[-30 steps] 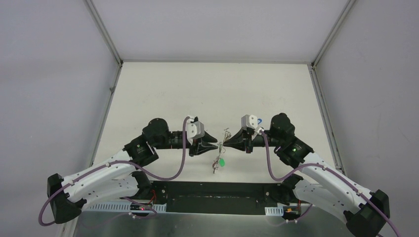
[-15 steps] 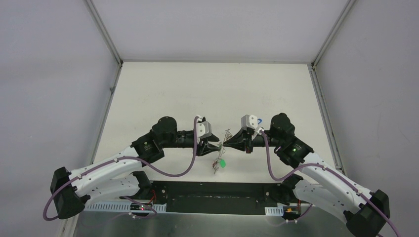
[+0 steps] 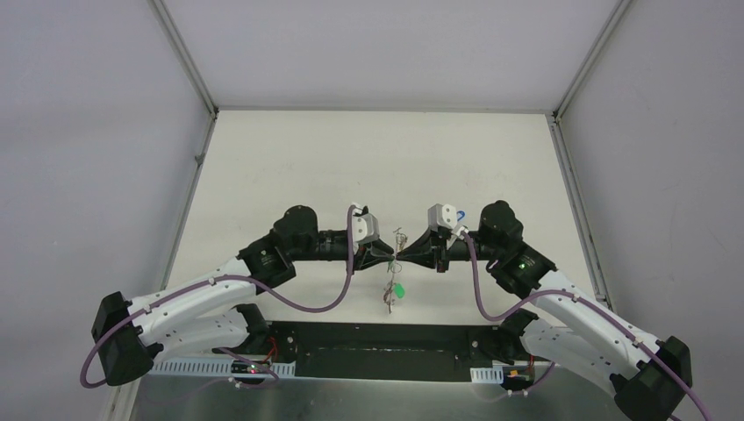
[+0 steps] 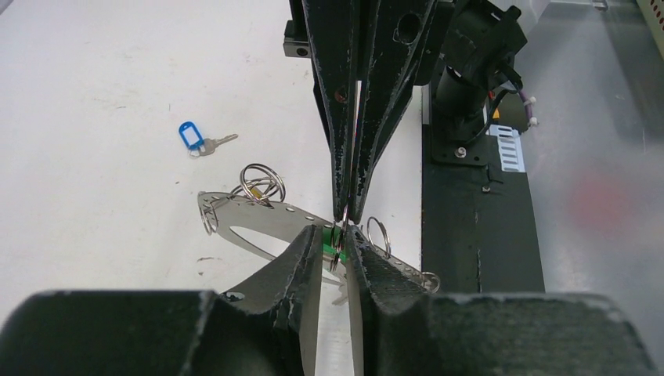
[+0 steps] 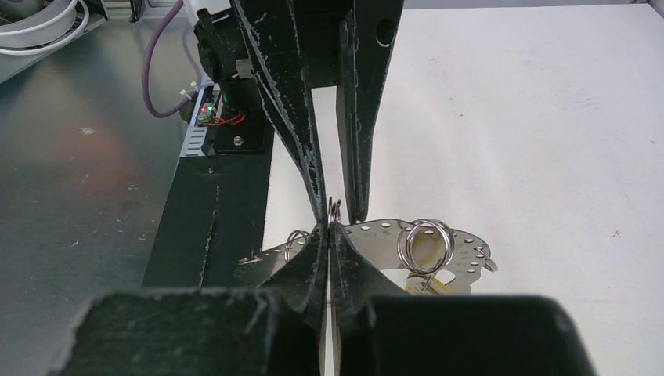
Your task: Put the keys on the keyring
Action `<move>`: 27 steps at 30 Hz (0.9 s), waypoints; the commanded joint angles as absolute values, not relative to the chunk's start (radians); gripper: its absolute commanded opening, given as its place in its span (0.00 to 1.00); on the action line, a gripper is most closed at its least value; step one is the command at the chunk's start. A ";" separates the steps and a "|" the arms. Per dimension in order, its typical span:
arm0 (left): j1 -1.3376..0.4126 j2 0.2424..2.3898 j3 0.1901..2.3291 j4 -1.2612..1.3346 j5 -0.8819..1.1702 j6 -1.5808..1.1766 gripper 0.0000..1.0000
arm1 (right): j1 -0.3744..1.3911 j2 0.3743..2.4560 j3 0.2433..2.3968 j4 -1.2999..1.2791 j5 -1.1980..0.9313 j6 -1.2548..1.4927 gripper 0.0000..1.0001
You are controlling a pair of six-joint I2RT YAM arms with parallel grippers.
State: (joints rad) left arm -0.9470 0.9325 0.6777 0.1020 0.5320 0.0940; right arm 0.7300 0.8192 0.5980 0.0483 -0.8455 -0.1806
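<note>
Right fingers (image 5: 307, 262), pressed together, pinch one small split ring (image 5: 334, 208) beside the single keyring (image 5: 384, 230); left fingers (image 4: 301, 258) stand slightly spread around that ring. One blue-tagged key (image 4: 197, 140) lies on the worktop (image 4: 94, 117).

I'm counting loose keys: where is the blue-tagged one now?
In the left wrist view, the blue-tagged key lies alone on the white table, toward image left of the right gripper and beyond the keyring.
</note>
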 commanded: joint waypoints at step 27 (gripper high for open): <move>-0.965 1.118 1.183 -0.686 0.415 0.266 0.00 | 0.728 0.802 0.631 0.158 -0.767 -0.149 0.58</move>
